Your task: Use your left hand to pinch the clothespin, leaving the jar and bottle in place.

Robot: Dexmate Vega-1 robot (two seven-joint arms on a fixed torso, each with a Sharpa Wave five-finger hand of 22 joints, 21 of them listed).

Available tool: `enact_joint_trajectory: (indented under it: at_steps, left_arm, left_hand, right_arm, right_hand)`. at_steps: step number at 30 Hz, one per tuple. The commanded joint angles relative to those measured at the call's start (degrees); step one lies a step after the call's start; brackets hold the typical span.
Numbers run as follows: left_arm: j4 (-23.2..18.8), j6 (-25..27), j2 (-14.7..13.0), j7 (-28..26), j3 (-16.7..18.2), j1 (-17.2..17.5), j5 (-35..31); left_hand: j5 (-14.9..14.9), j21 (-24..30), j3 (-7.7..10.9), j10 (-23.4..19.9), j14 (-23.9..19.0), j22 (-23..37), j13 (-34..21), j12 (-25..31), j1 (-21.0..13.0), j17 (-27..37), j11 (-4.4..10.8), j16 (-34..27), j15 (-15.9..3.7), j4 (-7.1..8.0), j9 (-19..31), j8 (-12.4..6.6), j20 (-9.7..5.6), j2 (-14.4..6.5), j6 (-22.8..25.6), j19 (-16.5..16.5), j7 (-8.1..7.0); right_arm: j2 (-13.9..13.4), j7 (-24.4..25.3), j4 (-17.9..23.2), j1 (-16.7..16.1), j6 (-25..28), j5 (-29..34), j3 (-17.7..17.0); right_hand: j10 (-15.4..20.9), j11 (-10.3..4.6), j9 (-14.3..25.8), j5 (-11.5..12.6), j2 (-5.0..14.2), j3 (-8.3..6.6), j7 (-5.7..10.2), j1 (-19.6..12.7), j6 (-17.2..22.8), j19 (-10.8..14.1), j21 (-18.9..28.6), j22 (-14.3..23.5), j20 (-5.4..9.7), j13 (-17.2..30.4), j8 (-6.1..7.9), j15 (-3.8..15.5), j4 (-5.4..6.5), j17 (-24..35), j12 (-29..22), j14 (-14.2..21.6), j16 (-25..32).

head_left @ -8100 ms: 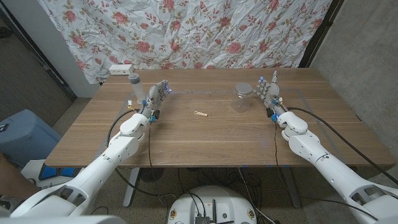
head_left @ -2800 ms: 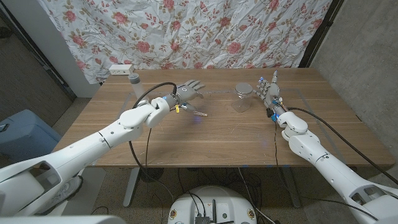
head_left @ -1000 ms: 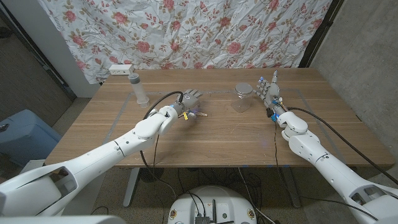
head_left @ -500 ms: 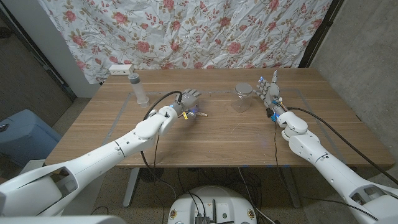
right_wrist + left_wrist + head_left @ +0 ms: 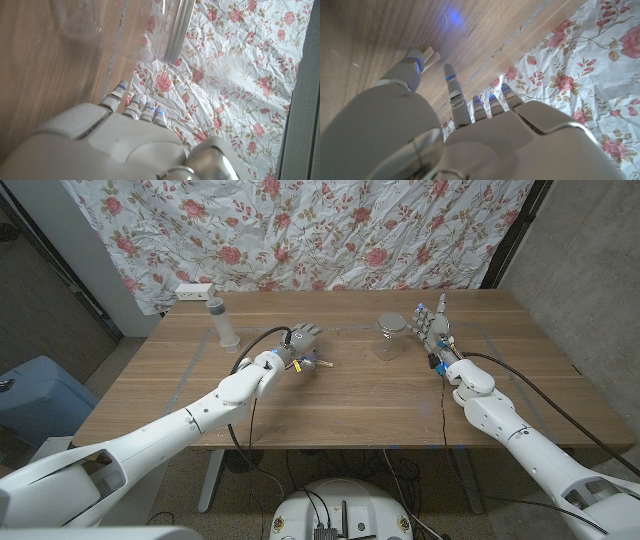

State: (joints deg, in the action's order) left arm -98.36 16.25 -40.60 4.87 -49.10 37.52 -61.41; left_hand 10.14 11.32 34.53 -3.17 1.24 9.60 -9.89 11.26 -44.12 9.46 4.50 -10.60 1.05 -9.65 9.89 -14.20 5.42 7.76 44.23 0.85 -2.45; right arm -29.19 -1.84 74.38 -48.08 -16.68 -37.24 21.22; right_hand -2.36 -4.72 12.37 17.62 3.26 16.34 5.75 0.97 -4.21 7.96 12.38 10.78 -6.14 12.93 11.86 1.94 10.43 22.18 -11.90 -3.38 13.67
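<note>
The left hand's fingers (image 5: 451, 85) point nearly level over the tabletop, toward the cloth, spread apart, with the thumb tip lying just beside the pale wooden clothespin (image 5: 429, 54) — whether it actually touches the wood I cannot tell. No pinch is visible in the left wrist view, and nothing is lifted. In the head view the left hand (image 5: 305, 340) hovers over the middle of the tabletop, knuckles up, and the clothespin (image 5: 324, 362) lies flat just to the right of it, on the near side of the hand.

The right hand (image 5: 433, 323) stands at the right side of the tabletop with its fingers (image 5: 118, 91) straight and apart, holding nothing. Just left of it stands the clear glass jar (image 5: 389, 337), upright (its wall is a blurred shape in the right wrist view). The bottle (image 5: 224, 322) — clear, with a grey cap — stands upright toward the far left, well apart from the left hand. A white power strip (image 5: 194, 291) lies at the far left edge, before the flowered cloth (image 5: 330, 230).
</note>
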Motion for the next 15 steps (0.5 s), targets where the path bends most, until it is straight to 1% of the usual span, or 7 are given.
enact_joint_trajectory:
  at_steps: [1,10,15]
  left_arm:
    - [0.9,0.2,0.6,-0.5,-0.7,-0.4,1.1]
    - [1.6,-0.3,0.9,-0.4,-1.3,-1.1,1.9]
    - [1.9,-0.2,1.1,-0.5,-1.6,-1.4,1.9]
  left_hand:
    - [0.0,0.1,-0.29,-0.6,-0.7,0.1,0.0,0.5,-0.2,0.2,0.29,-0.3,0.22,-0.16,0.2,-0.14,0.22,-0.2,1.1,0.5,-0.05]
    - [-0.1,0.2,-0.43,-1.3,-1.6,0.1,0.0,0.5,-0.9,0.2,0.66,-0.2,-0.01,-0.22,0.2,-0.14,-0.16,-0.8,2.9,1.6,-0.09]
    - [-0.1,0.1,-0.46,-1.4,-1.7,0.1,0.0,0.4,-1.1,0.2,0.52,-0.2,0.07,-0.23,0.2,-0.03,0.05,-1.1,3.2,1.8,-0.09]
  right_arm:
    - [0.0,0.1,0.0,0.0,0.0,0.0,0.0]
    - [0.0,0.1,0.0,0.0,0.0,0.0,0.0]
    - [0.0,0.1,0.0,0.0,0.0,0.0,0.0]
  right_hand:
    - [0.2,-0.47,0.1,0.3,4.12,0.28,0.48,0.0,0.0,0.4,0.3,0.3,0.13,0.1,0.38,1.90,-0.02,0.2,-0.4,-0.5,0.3]
    - [0.1,-0.46,0.1,0.3,4.12,0.28,0.43,0.0,-0.1,0.4,0.3,0.3,0.11,0.1,0.35,2.01,-0.02,0.2,-0.4,-0.5,0.4]
    - [0.1,-0.47,0.1,0.3,4.13,0.28,0.46,0.0,-0.1,0.4,0.2,0.3,0.14,0.1,0.33,2.03,-0.02,0.2,-0.4,-0.5,0.3]
